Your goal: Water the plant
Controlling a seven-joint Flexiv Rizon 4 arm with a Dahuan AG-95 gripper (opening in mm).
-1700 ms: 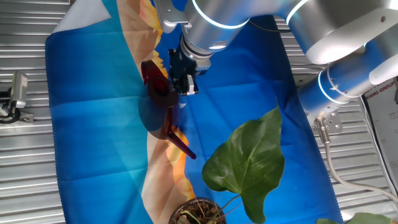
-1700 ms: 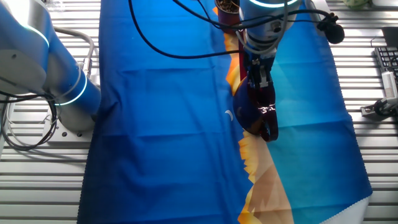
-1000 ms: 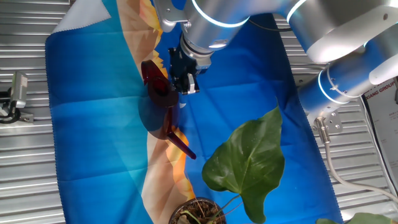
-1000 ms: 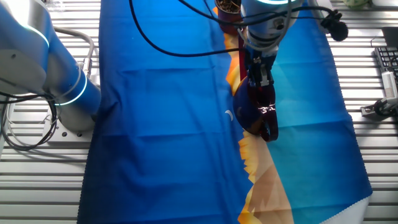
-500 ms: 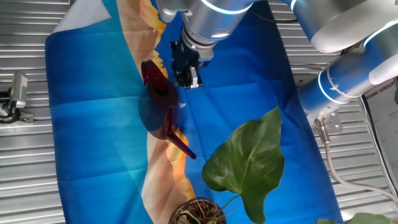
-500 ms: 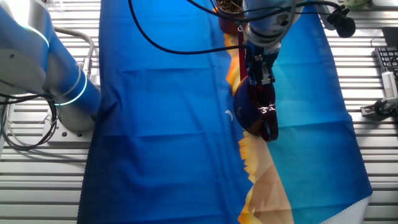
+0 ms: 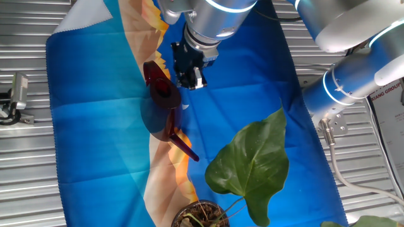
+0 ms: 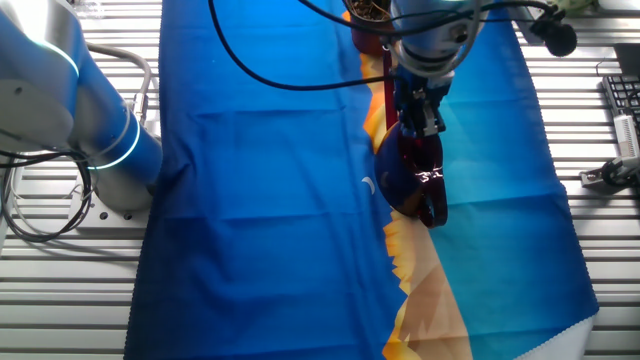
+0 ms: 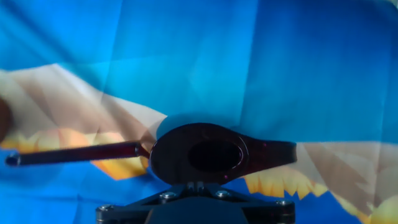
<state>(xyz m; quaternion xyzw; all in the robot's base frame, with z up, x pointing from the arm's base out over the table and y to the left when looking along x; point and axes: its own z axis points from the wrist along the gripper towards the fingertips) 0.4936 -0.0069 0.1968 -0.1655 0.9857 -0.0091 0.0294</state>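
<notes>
A dark red watering can [image 7: 163,104] stands upright on the blue and orange cloth [image 7: 95,126] that covers the ribbed metal table [image 7: 25,176]. Everything else is placed here from that can.

The gripper [image 7: 188,77] hangs just above the can and a little to one side of its body, apart from it in the one fixed view; in the other fixed view the gripper [image 8: 424,112] sits directly over the can [image 8: 418,178], so I cannot tell there whether they touch. The hand view looks straight down on the can [image 9: 199,152]: its round open top is in the middle, the long thin spout [image 9: 74,153] runs off to the left, and the flat handle [image 9: 270,152] points right. The black base of the gripper shows at the bottom edge of that view, and the fingertips are in sight there, closed together. Nothing is seen between the fingers.

The plant [image 7: 249,165] is beyond the tip of the spout [image 7: 183,145], near the can but not touching it, with one large heart-shaped leaf spread over the cloth and its pot [image 7: 201,214] of dark soil at the lower edge of the one fixed view. In the other fixed view the pot [image 8: 364,10] shows at the top edge, partly hidden behind the arm.
</notes>
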